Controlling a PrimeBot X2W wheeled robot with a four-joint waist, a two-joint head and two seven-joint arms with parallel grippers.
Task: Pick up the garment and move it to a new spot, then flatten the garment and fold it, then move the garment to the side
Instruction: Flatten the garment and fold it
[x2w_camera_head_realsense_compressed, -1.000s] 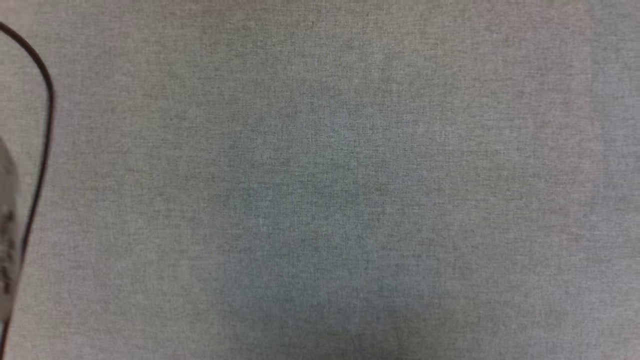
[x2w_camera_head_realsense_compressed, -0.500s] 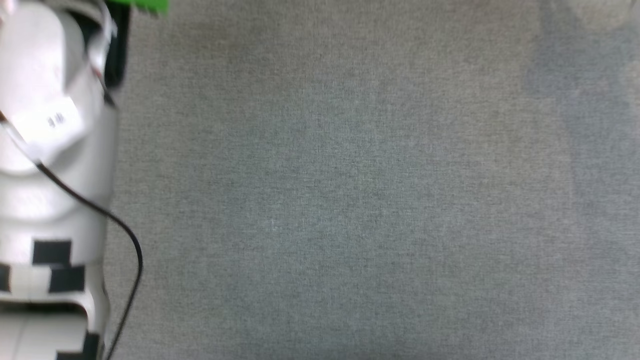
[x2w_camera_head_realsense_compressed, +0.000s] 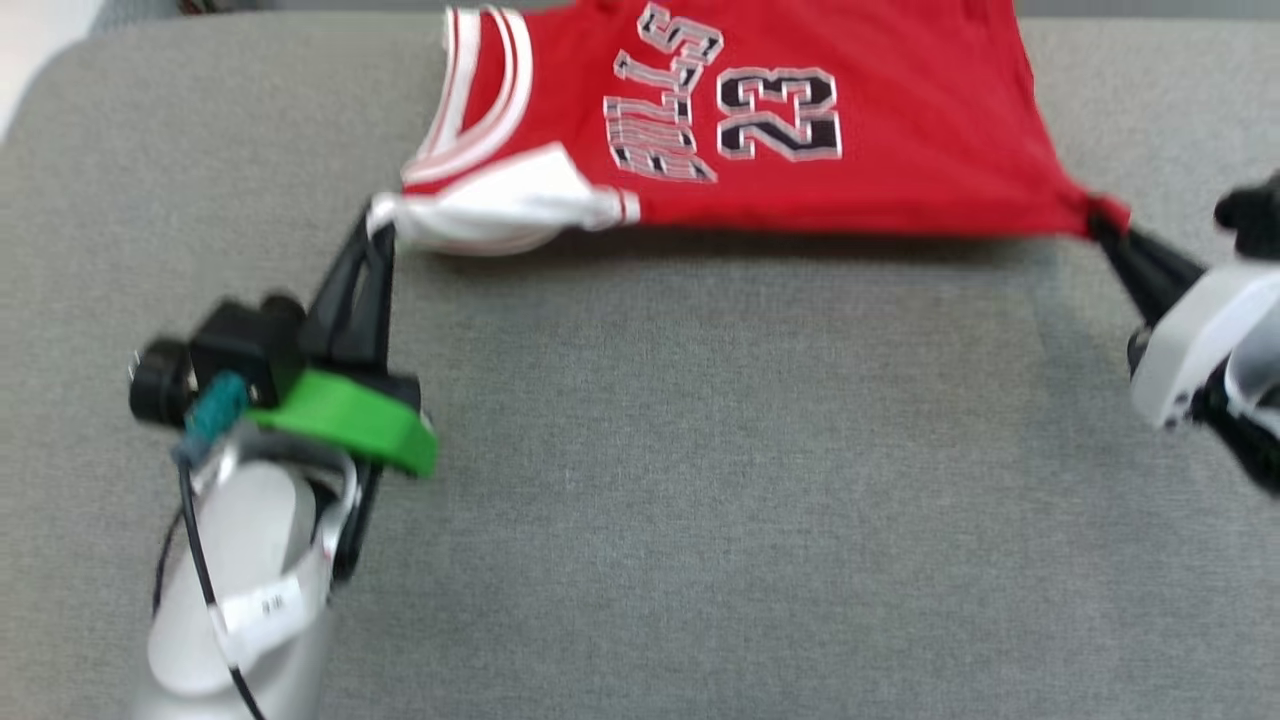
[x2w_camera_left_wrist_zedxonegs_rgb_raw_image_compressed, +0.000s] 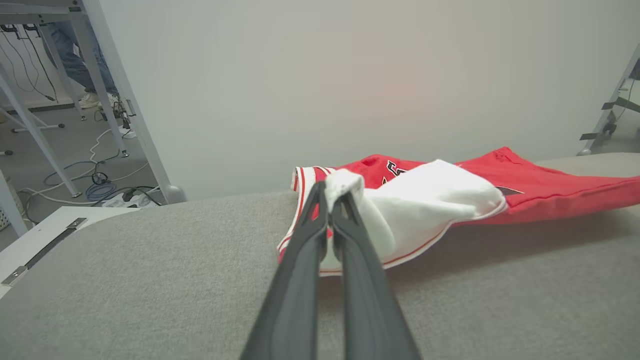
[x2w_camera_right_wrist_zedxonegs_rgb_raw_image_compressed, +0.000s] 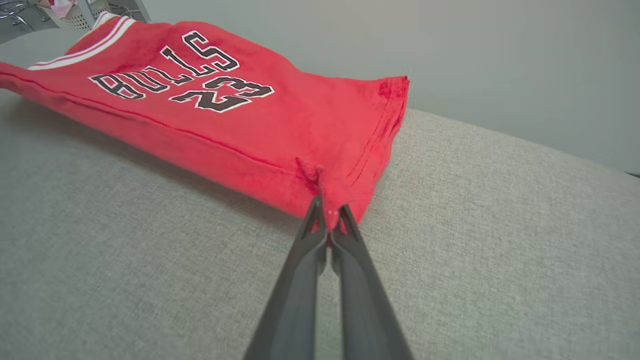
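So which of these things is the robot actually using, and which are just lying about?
In the job:
- jersey
- left gripper and right gripper, both shut on the jersey
- grey cushion beneath

Lying about:
- floor cables
- metal frame legs

Head camera looks steeply down on the grey surface (x2w_camera_head_realsense_compressed: 700, 480); wrist cameras skim low from opposite ends, sharing the jersey (x2w_camera_head_realsense_compressed: 900, 160).
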